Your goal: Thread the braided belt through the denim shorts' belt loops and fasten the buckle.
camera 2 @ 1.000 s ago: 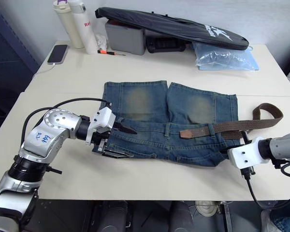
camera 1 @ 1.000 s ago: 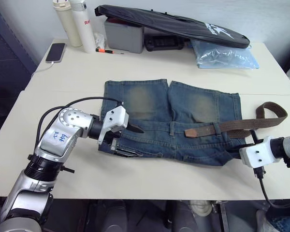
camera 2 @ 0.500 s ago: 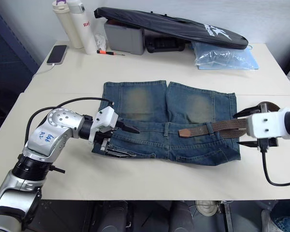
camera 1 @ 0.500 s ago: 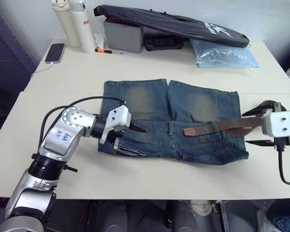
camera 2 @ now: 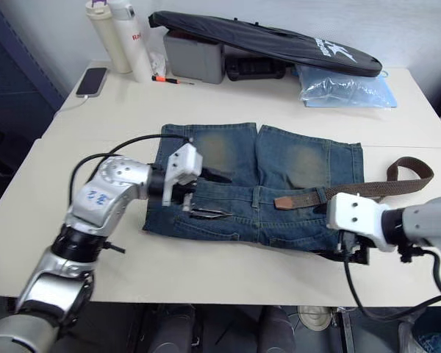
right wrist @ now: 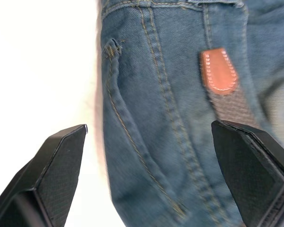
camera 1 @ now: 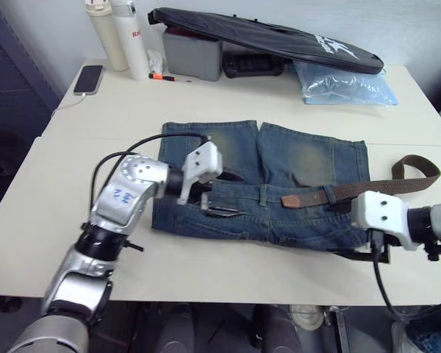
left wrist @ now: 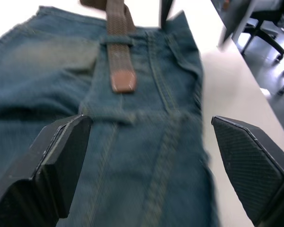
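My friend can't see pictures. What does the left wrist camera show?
A brown braided belt lies across blue denim shorts, passing under one belt loop. Two open black fingers frame the shorts.

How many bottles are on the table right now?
2: a beige bottle and a white bottle, side by side at the table's far left corner, beside the phone. Others may be hidden behind the black bag.

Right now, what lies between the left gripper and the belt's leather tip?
In the left wrist view, bare denim of the denim shorts lies between the open left gripper and the braided belt tip.
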Robot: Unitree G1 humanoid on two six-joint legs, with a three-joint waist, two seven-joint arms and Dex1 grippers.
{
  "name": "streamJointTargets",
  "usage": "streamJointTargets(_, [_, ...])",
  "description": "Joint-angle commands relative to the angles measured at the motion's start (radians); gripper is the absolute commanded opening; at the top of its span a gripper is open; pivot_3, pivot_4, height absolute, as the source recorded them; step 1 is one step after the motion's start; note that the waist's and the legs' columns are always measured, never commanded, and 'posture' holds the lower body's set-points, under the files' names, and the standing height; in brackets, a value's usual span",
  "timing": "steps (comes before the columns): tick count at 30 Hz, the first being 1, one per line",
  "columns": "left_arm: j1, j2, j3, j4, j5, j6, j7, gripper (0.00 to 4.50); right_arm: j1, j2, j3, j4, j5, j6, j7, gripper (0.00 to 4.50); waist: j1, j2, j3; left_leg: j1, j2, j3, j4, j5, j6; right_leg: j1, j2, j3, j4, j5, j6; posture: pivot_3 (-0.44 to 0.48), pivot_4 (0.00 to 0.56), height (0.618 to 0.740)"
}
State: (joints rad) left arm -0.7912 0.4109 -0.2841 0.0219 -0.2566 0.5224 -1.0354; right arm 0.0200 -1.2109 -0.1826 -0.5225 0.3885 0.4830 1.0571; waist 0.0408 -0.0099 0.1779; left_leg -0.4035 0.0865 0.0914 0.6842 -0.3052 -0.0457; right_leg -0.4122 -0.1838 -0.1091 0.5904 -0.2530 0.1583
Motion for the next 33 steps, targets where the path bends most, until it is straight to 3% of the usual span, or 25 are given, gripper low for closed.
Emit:
streamJointTargets(1, [-0.044,-0.038,-0.01,0.028,0.018,-0.017,0.02,4.5,-0.007,0.033,-0.022,-0.073,0.01,0.082,-0.069,4.45,-0.001,0.0,0.0,0.0,0.0,0.0,0.0,0.0,0.0,0.0,0.0,0.0,0.0,0.0,0.0,0.0,0.15,0.739])
streamJointTargets(7, [-0.043,-0.049,-0.019,0.01,0.02,-0.009,0.005,4.5,-0.138,0.153,0.092,-0.03,-0.127,0.138,-0.271,4.45,-0.015,0.0,0.0,0.0,0.0,0.0,-0.001,0.0,0.0,-0.001,0.0,0.0,0.0,0.0,0.0,0.0,0.15,0.739])
streamJointTargets(16, [0.0,-0.012,-0.001,-0.064,0.006,0.039,0.016,4.5,-0.296,0.197,0.275,0.118,-0.266,0.096,-0.278,4.45,-0.015,0.0,0.0,0.0,0.0,0.0,-0.001,0.0,0.0,-0.001,0.0,0.0,0.0,0.0,0.0,0.0,0.15,0.739])
streamJointTargets(22, [0.037,0.005,0.015,-0.119,-0.001,0.073,0.035,4.5,-0.357,0.251,0.326,0.225,-0.326,0.054,-0.286,4.45,-0.016,0.0,0.0,0.0,0.0,0.0,-0.001,0.0,0.0,-0.001,0.0,0.0,0.0,0.0,0.0,0.0,0.15,0.739])
streamJointTargets(23, [0.042,0.007,0.017,-0.126,-0.003,0.078,0.039,4.5,-0.366,0.266,0.331,0.237,-0.33,0.05,-0.288,3.96,-0.016,0.0,0.0,0.0,0.0,0.0,-0.001,0.0,0.0,-0.001,0.0,0.0,0.0,0.0,0.0,0.0,0.15,0.739])
streamJointTargets(24, [0.045,0.007,0.02,-0.132,-0.004,0.083,0.043,4.5,-0.372,0.279,0.332,0.242,-0.331,0.051,-0.289,3.74,-0.016,0.0,0.0,0.0,0.0,0.0,-0.001,0.0,0.0,-0.001,0.0,0.0,0.0,0.0,0.0,0.0,0.15,0.739])
streamJointTargets(31, [0.054,0.016,0.028,-0.15,-0.01,0.1,0.057,4.5,-0.366,0.317,0.303,0.221,-0.311,0.065,-0.265,0.2,-0.016,0.0,0.0,0.0,0.0,0.0,-0.001,0.0,0.0,-0.001,0.0,0.0,0.0,0.0,0.0,0.0,0.15,0.739])
streamJointTargets(33, [0.055,0.018,0.029,-0.152,-0.01,0.101,0.059,4.5,-0.362,0.321,0.286,0.209,-0.298,0.078,-0.257,0.04,-0.016,0.0,0.0,0.0,0.0,0.0,-0.001,0.0,0.0,-0.001,0.0,0.0,0.0,0.0,0.0,0.0,0.15,0.739])
